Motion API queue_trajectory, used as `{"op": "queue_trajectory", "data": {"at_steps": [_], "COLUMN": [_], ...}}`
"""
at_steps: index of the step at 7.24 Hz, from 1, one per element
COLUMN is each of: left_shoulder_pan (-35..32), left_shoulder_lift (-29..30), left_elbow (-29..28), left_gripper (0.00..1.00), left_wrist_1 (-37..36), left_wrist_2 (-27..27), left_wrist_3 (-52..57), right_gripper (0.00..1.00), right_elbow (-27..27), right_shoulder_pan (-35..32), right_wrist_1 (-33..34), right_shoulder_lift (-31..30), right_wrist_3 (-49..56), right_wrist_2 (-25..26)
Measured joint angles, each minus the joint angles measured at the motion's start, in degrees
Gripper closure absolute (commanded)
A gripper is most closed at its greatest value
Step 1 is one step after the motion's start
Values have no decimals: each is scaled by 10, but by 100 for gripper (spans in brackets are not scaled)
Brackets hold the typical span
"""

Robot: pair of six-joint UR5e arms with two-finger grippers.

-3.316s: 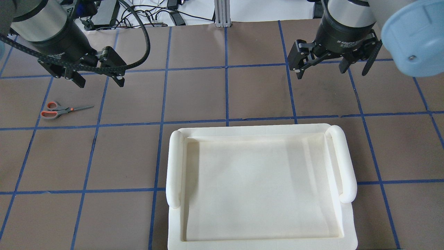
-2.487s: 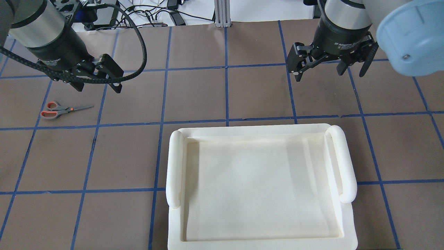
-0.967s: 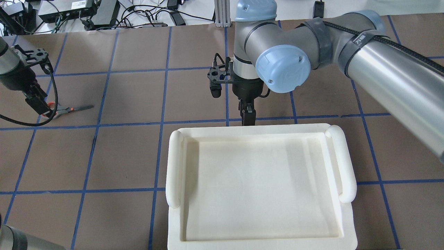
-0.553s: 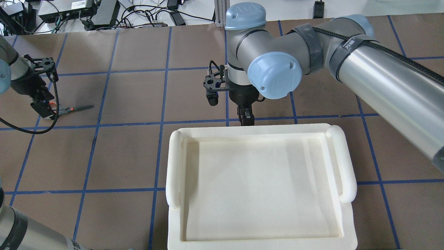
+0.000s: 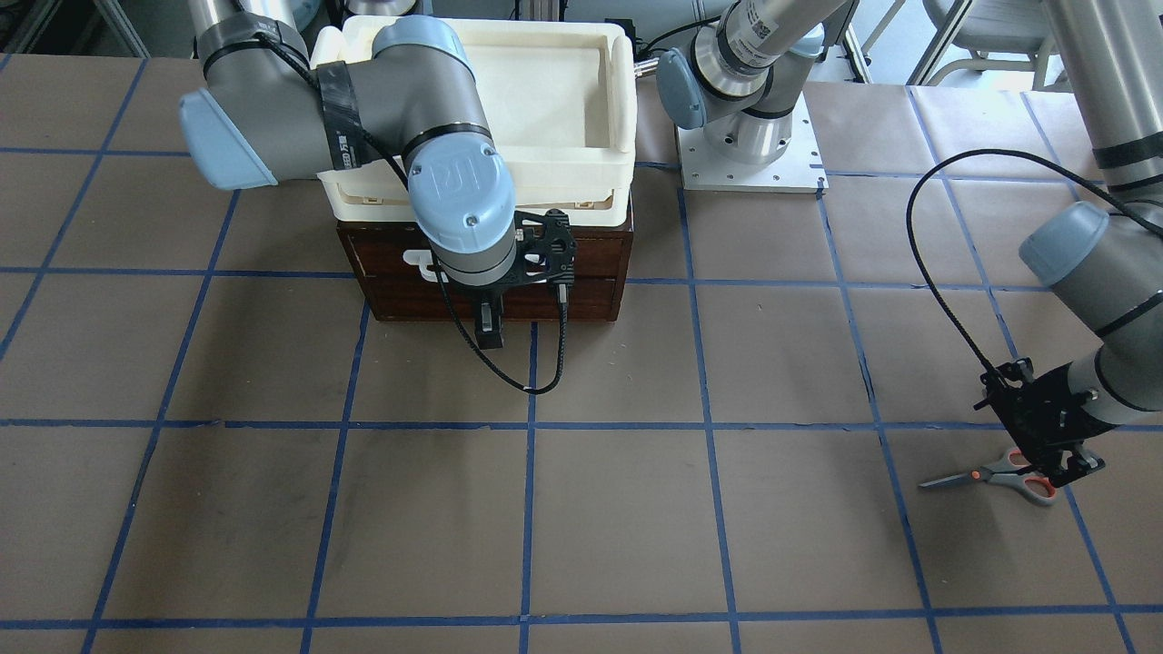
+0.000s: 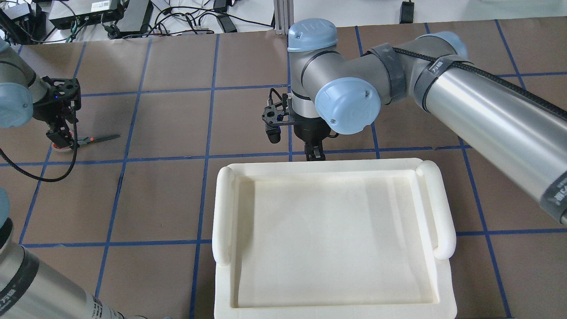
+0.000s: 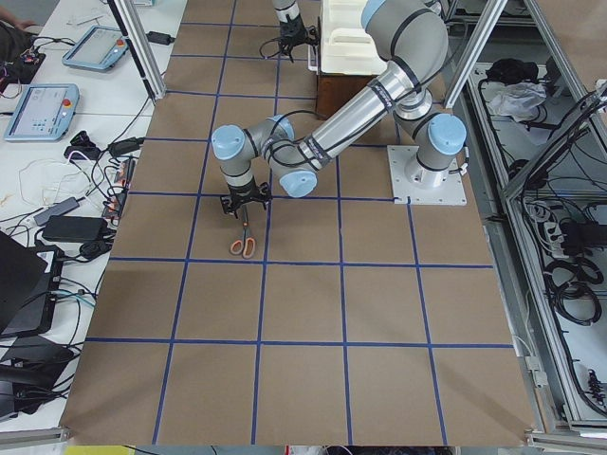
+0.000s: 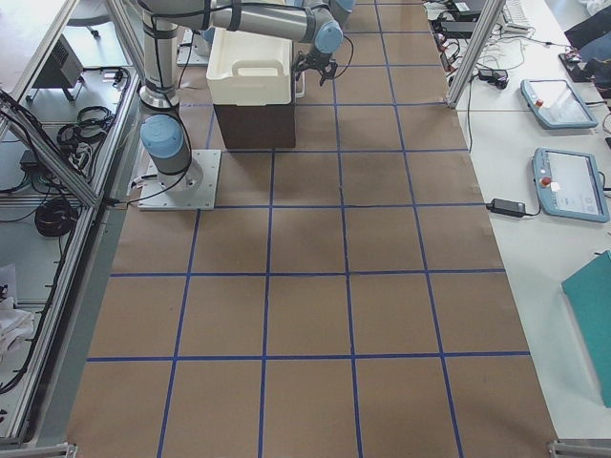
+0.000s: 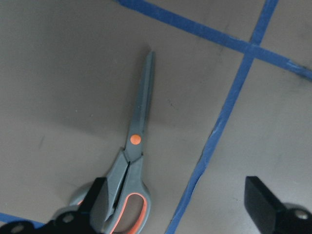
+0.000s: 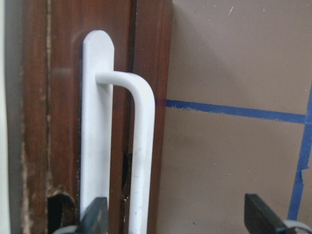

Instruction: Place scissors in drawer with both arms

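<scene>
The scissors (image 5: pixel 990 474) lie flat on the brown table at my far left, blades closed; they also show in the overhead view (image 6: pixel 98 138) and the left wrist view (image 9: pixel 135 141). My left gripper (image 6: pixel 61 141) is open, low over the handle loops, with one finger (image 9: pixel 99 204) above them and the other finger (image 9: pixel 263 204) over bare table. The drawer (image 5: pixel 581 272) is shut. Its white bar handle (image 10: pixel 142 146) stands between the fingers of my open right gripper (image 5: pixel 491 332), close to one finger (image 10: pixel 96 217).
A cream-white tray (image 6: pixel 223 212) sits on top of the brown drawer box (image 5: pixel 600 309). Blue tape lines cross the table. My left arm's base plate (image 5: pixel 750 154) stands beside the box. Cables and boxes lie beyond the far edge (image 6: pixel 133 17).
Both arms swung down from high poses. My left gripper came low over the scissors' handles. My right gripper came down in front of the drawer, at its handle.
</scene>
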State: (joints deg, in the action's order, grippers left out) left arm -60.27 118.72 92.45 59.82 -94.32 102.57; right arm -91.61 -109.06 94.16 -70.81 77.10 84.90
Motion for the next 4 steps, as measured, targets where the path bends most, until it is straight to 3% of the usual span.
{"op": "queue_trajectory", "data": {"at_steps": [4], "left_shoulder_pan": [14], "left_shoulder_lift": [42], "left_elbow": [-1], "left_gripper": [10], "left_wrist_1": [-43], "left_wrist_2": [17], "left_wrist_3": [107], "right_gripper": [0], "right_elbow": [0], "right_shoulder_pan": [2], "right_wrist_1": [12], "right_shoulder_lift": [7], "right_wrist_3": [-2], "right_wrist_2": [0]}}
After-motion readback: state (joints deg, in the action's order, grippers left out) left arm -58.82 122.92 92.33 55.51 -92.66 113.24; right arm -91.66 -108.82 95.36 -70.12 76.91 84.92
